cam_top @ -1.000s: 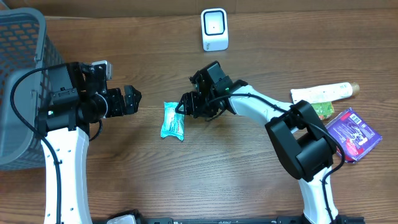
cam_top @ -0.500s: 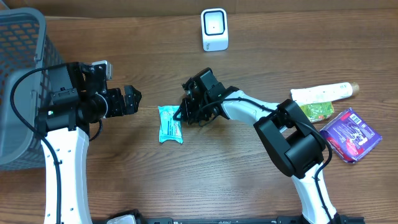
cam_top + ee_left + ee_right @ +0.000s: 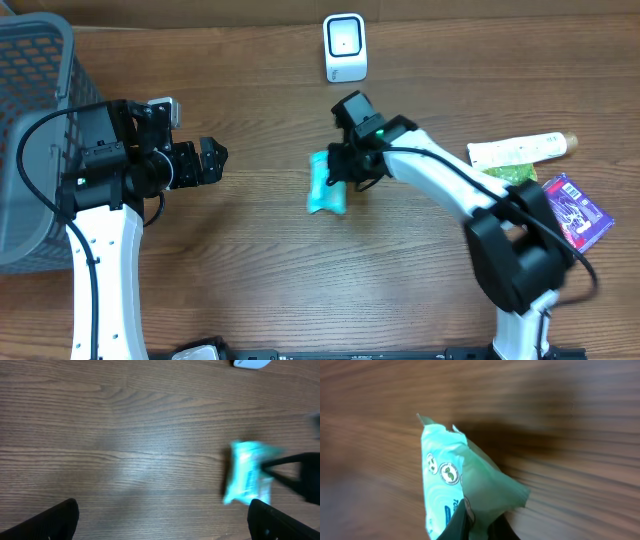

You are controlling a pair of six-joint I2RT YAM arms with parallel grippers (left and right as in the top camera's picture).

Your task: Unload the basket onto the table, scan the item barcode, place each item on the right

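Teal packet [image 3: 327, 185], the item to be scanned, sits near the middle of the wooden table [image 3: 250, 270], in front of the white scanner [image 3: 345, 47] and well apart from it. The right gripper [image 3: 345, 176] has its jaws clamped tight on the packet's right-hand edge. The right wrist view shows the dark fingertips [image 3: 454, 524] pinching a gathered fold of the wrapper, with the rest of the pack hanging free. A dark shadow on the wood beside the pack suggests it is off the surface, though the overhead view does not confirm how high. An edge pinch leaves both broad faces uncovered, which suits presenting a barcode. No barcode can be made out in any view, only small round logos on the face towards the wrist camera. The left gripper [image 3: 216, 158] stands well to the left near the grey basket [image 3: 30, 80], its fingers [image 3: 57, 519] spread wide and holding nothing, apparently clear of the working path. A tube [image 3: 520, 149] and a purple pack [image 3: 575, 212] lie at the far right. Scanning is judged not yet done, since the pack has to be brought to face the scanner window.
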